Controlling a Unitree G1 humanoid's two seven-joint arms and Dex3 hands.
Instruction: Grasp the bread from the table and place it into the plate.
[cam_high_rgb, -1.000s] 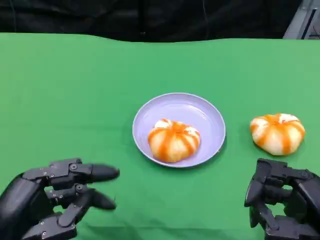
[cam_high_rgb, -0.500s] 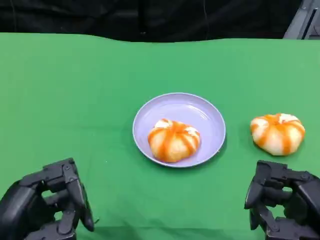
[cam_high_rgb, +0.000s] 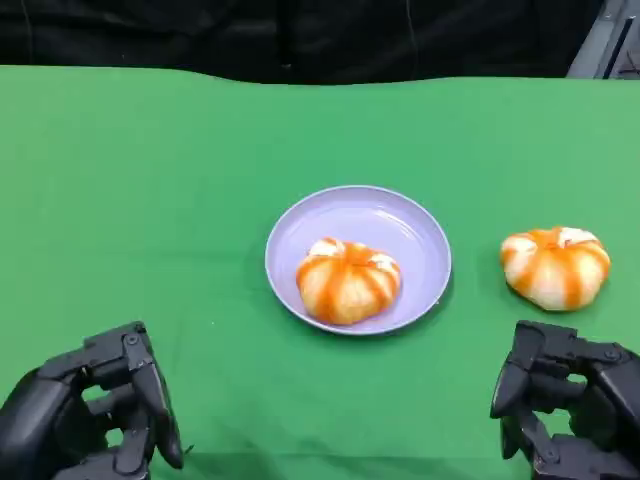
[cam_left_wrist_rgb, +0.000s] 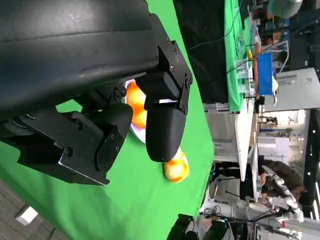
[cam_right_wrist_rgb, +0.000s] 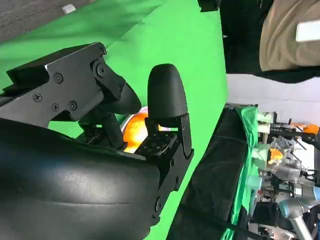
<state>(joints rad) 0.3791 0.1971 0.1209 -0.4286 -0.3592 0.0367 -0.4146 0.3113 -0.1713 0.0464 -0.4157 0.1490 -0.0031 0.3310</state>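
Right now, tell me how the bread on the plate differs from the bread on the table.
The bread on the plate sits inside the purple plate at the centre; the bread on the table lies on the green cloth, just ahead of the right hand. The plated one is done; the other awaits grasping. Both are round, pale buns with orange stripes.

I see a green worktop (cam_high_rgb: 150, 200) with a black backdrop (cam_high_rgb: 300, 35) past its far edge, and another green-covered table (cam_left_wrist_rgb: 234, 45) beyond.

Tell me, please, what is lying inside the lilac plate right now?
One orange-striped bread bun sits in the lilac plate, toward its near side. The plate's surface under the bun is covered. A second striped bun lies outside, on the green cloth.
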